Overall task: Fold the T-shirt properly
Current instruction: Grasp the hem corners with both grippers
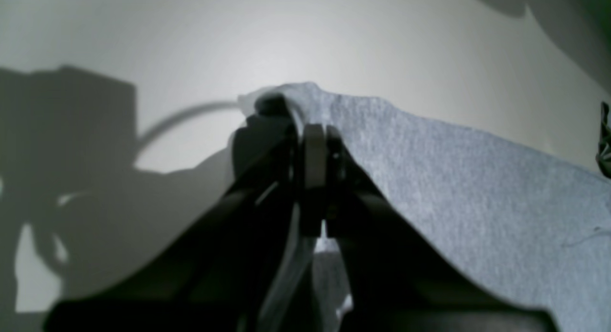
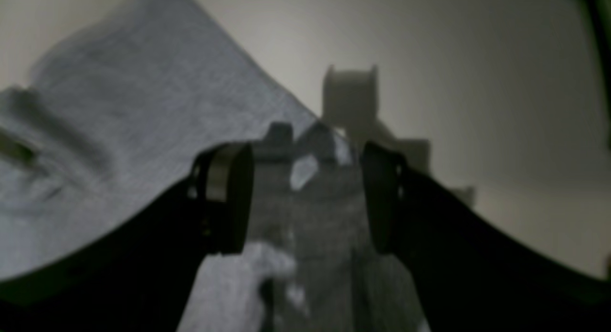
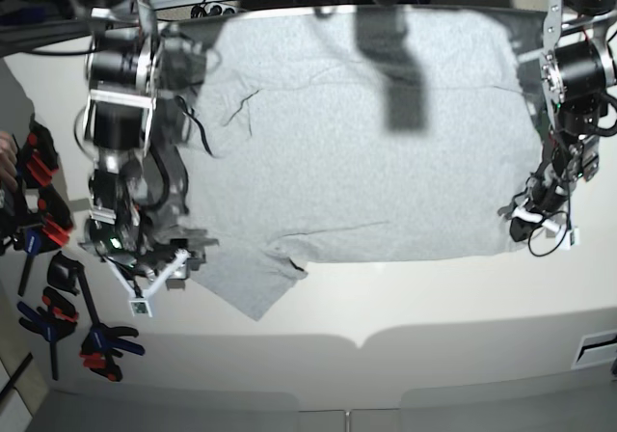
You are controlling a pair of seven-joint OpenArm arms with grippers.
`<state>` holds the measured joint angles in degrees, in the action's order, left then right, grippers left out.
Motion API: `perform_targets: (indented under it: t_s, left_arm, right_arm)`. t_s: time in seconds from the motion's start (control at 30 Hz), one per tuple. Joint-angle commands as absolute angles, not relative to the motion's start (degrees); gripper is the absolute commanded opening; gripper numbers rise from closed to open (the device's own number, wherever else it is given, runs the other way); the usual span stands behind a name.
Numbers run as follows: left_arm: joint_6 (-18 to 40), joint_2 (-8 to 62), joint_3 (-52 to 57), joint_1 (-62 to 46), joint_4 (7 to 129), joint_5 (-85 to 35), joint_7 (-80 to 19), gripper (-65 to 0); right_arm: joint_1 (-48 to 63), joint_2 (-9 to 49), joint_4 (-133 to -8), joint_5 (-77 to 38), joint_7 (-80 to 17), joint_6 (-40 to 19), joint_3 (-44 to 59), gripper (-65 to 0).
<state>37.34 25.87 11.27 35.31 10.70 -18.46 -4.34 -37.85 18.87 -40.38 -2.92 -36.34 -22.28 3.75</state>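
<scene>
The light heather-grey T-shirt (image 3: 366,162) lies spread flat, plain side up, on the white table (image 3: 434,316). One sleeve (image 3: 246,283) points toward the front left. My left gripper (image 3: 528,216) is at the shirt's front right corner. In the left wrist view, my left gripper (image 1: 316,143) has its jaws together on a bunched edge of the grey cloth (image 1: 477,188). My right gripper (image 3: 178,258) is at the sleeve's left edge. In the right wrist view, my right gripper (image 2: 305,198) is open, with the cloth (image 2: 119,122) lying under and between the fingers (image 2: 229,198).
Several red, black and blue spring clamps (image 3: 43,229) lie along the table's left edge, with more at the front left (image 3: 101,343). Cables and a power strip (image 3: 207,8) run behind the shirt. A dark shadow (image 3: 400,75) falls on the shirt's upper middle.
</scene>
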Motion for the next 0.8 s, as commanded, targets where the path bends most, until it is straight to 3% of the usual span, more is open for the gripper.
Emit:
perform_targets:
  t_s: [0.0, 0.13, 0.27, 0.37, 0.5, 0.53, 0.63, 0.77]
  left_arm:
    - [37.1, 26.5, 11.2, 36.5, 11.1, -18.4, -4.6, -65.0]
    - [37.1, 26.5, 11.2, 36.2, 11.1, -18.3, -3.1, -65.0]
    - [37.1, 26.6, 11.2, 36.2, 11.1, -18.3, -3.1, -65.0]
    - [37.1, 26.5, 11.2, 36.2, 11.1, -18.3, -3.1, -65.0]
    - [37.1, 26.5, 11.2, 36.2, 11.1, -18.3, -2.9, -65.0]
    - [37.1, 26.5, 11.2, 36.2, 11.1, -18.3, -2.9, -65.0]
    - [37.1, 26.6, 11.2, 36.4, 11.2, -18.3, -2.9, -65.0]
    - [37.1, 26.9, 11.2, 36.8, 11.3, -18.3, -3.2, -65.0]
  right_arm:
    - [-41.8, 19.5, -36.8, -2.2, -33.9, -22.1, 3.2, -31.0]
    - [-47.7, 19.6, -20.4, 2.9, -25.1, -21.7, 2.1, -31.0]
    - [-47.7, 19.5, -13.5, 5.9, -19.0, -16.7, 2.1, -31.0]
    - [-47.1, 19.6, -13.1, 5.8, -19.1, -14.2, 2.1, -31.0]
    - [-45.5, 19.4, -13.1, 5.4, -23.1, -15.2, 2.1, -32.4]
    - [-45.1, 19.2, -13.1, 5.4, -24.0, -15.9, 2.1, -37.8]
    - [-44.2, 18.5, -13.2, 5.4, -24.4, -16.6, 2.1, -65.0]
    - [-44.3, 17.6, -14.9, 5.5, -24.8, -16.6, 2.1, -65.0]
